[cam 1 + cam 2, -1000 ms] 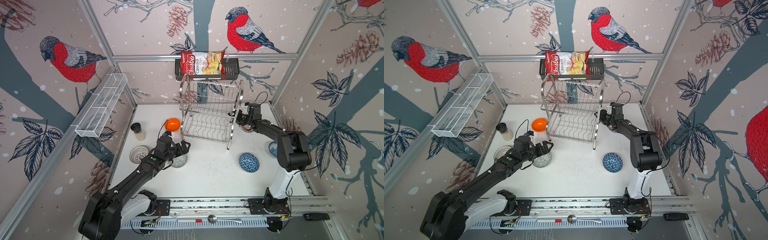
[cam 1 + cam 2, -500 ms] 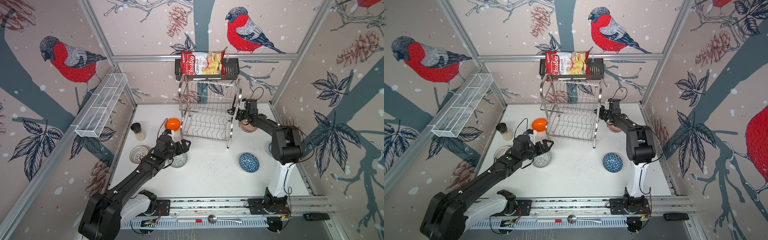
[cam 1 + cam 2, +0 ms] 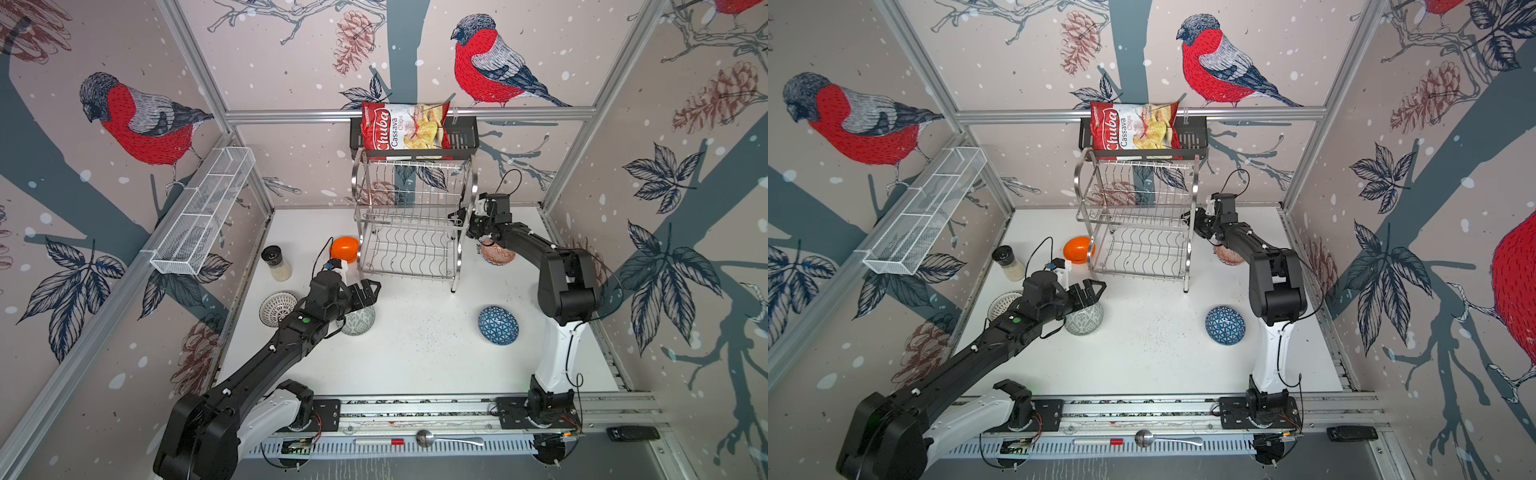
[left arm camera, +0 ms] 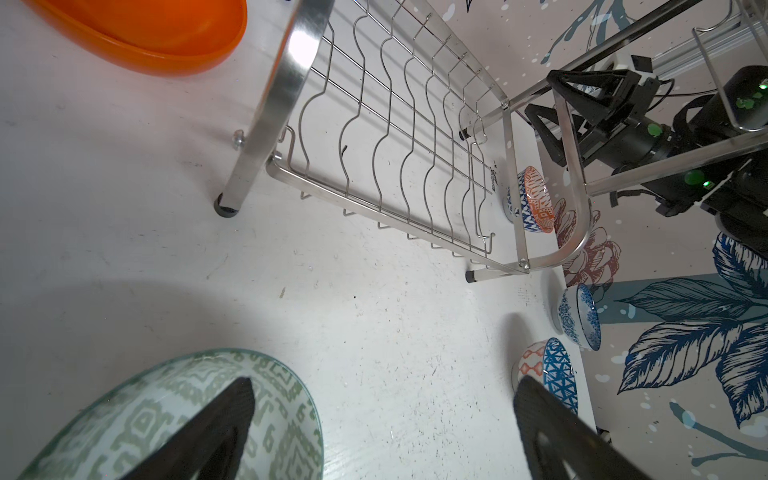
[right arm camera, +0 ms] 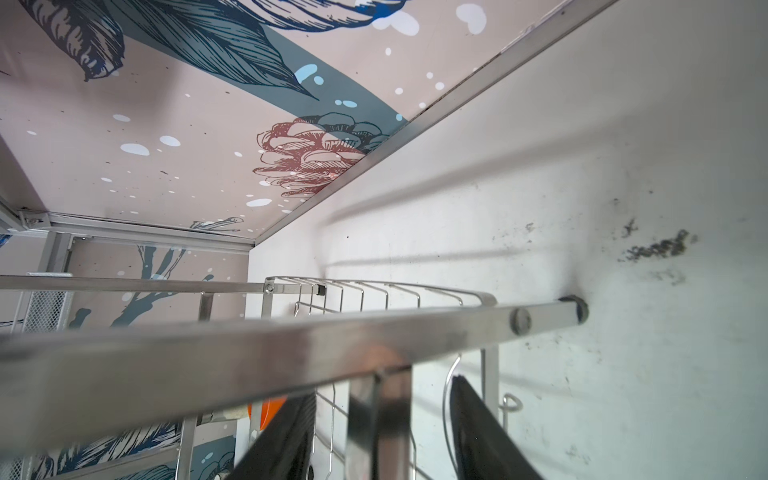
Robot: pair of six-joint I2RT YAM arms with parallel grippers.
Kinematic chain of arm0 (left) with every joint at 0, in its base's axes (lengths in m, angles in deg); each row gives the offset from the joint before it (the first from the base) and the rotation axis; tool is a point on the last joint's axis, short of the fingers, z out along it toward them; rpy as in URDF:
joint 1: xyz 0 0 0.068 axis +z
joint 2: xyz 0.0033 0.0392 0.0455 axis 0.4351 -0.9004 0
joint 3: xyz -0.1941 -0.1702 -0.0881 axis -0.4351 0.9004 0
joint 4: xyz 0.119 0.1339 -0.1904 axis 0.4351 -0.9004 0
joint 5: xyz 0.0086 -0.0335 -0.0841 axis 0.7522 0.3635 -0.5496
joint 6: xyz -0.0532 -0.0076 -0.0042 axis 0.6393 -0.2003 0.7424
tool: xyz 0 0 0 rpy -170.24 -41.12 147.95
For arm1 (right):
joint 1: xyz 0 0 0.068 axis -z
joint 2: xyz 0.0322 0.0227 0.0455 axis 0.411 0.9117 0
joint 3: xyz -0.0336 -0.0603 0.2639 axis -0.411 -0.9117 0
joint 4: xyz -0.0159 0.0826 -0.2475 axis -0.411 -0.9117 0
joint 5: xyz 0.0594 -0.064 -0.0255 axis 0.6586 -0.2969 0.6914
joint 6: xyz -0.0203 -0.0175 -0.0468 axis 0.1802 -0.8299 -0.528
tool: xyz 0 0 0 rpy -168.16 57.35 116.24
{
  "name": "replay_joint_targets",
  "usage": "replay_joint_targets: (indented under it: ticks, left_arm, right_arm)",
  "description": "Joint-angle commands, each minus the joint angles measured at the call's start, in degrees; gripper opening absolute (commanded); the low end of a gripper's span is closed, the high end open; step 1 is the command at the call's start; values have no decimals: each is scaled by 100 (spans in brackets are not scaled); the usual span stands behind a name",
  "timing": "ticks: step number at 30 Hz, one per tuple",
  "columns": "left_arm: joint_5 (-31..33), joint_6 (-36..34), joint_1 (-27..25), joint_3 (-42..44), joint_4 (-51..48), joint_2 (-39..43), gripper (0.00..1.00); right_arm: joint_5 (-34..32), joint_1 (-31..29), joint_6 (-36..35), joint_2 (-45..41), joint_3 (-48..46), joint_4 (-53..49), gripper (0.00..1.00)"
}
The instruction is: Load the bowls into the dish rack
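White surface [image 3: 415,357] floors our bird-papered cell, and the dish rack [image 3: 409,249] stands toward the back of it, below the black shelf [image 3: 461,135] that holds the chips bag [image 3: 405,126]. Every bowl we can see sits on the surface outside the rack. The orange bowl [image 3: 344,248] is just beside the rack's left frame, and the red-orange bowl [image 3: 498,254] lies to the rack's right, under our right arm [image 3: 536,249]. The blue-triangle bowl [image 3: 498,325] is nearer the front and the white-ribbed bowl [image 3: 277,308] is by the left wall. The blue-floral bowl [image 4: 575,320] shows only in the left wrist view, close to the right wall.

Our left pincer [image 3: 369,292] is spread wide over the grey-green bowl [image 3: 358,322], with one finger [image 4: 224,419] above its hollow. Our right pincer [image 3: 460,217] is at the rack's right side frame. Its jaws are parted around a frame bar with a gap on each side, gripping nothing.
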Motion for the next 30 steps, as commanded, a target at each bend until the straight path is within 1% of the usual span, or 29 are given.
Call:
replay_joint_targets:
  ticks: [1,4,10,14,16,19,23,27,30]
  left_arm:
    - [7,-108,6,-48,81,-59,98]
    - [-59,-46,6,-51,182,-130,98]
    - [-148,-11,6,-67,247,-197,98]
    - [-119,-38,6,-73,190,-149,98]
    - [-105,-54,8,-81,168,-131,98]
    - [-105,-56,6,-103,184,-139,98]
    - [-109,-38,8,-134,229,-189,98]
    - [-130,-29,6,-173,244,-209,98]
    - [-157,-3,8,-195,264,-219,98]
  right_arm:
    - [15,39,-101,-376,-211,173,57]
    - [-77,57,-13,-786,-689,351,61]
    - [-118,258,214,-1466,-1629,773,65]
    - [-228,423,190,-2086,-2340,973,66]
    - [-287,430,68,-2446,-2681,972,67]
    - [-448,316,-135,-3032,-3288,981,67]
    - [-817,-27,-429,-3718,-4086,1080,66]
    - [-1008,-347,-554,-4106,-4762,1529,65]
    - [-1179,-511,-589,-4233,-5074,1776,63]
